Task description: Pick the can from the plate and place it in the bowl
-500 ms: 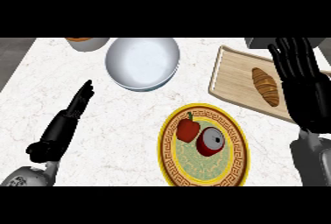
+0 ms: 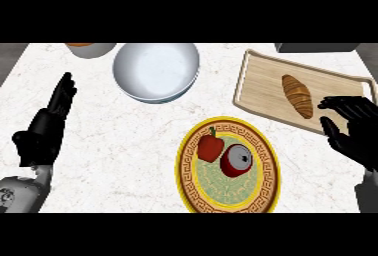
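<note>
A red can (image 2: 237, 160) with a grey lid stands upright on the yellow patterned plate (image 2: 193, 185) at lower centre, next to a red bell pepper (image 2: 210, 148). The pale blue bowl (image 2: 155, 71) sits at the upper middle and holds nothing. My right hand (image 2: 355, 132) hovers at the right edge, right of the plate, fingers relaxed, holding nothing. Over at the left, my left hand (image 2: 46, 125) rests open with its fingers pointing up.
A wooden cutting board (image 2: 261, 85) with a croissant (image 2: 297, 95) on it lies at the upper right, just beyond my right hand. Part of another bowl (image 2: 90, 48) shows at the top left. A dark object (image 2: 316, 47) sits at the top right edge.
My right hand has come down from above the cutting board toward the plate's right side. The left hand has shifted further left, and the can has stayed put.
</note>
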`<state>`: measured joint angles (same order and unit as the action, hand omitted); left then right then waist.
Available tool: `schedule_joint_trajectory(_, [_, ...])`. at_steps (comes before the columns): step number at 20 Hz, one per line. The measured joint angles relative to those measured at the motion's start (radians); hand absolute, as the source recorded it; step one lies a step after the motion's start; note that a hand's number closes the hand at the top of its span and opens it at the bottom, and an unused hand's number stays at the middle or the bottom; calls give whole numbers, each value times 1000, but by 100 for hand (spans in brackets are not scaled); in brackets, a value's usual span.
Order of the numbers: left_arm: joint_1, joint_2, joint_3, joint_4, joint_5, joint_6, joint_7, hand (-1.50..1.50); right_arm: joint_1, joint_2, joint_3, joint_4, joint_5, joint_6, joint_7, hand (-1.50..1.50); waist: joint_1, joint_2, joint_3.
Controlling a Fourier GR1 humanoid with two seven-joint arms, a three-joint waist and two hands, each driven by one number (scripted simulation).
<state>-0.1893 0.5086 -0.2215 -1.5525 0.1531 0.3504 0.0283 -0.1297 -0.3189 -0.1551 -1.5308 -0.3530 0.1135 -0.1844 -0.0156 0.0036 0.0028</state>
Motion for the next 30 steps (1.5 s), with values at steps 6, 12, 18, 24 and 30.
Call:
schedule_joint_trajectory(6, [-25,-9,22,-2,-23,13,71,0,138,-5,3,14,79,111,-246,-150,7,-3,-1])
schedule_joint_trajectory(12, [-34,-25,24,-7,-46,20,96,0,189,-130,36,-142,198,138,-157,-150,5,-6,-4])
schedule_joint_trajectory(18, [-40,-37,25,-7,-60,18,100,0,151,-261,107,-280,328,166,68,-150,14,-6,-5])
schedule_joint_trajectory(24, [-54,-56,32,-3,-72,9,116,0,38,-293,232,-389,378,231,347,-150,21,-5,-5])
schedule_joint_trajectory(30, [-36,-63,51,-22,-90,-13,116,0,-93,-234,359,-367,417,296,510,-150,25,-4,-4])
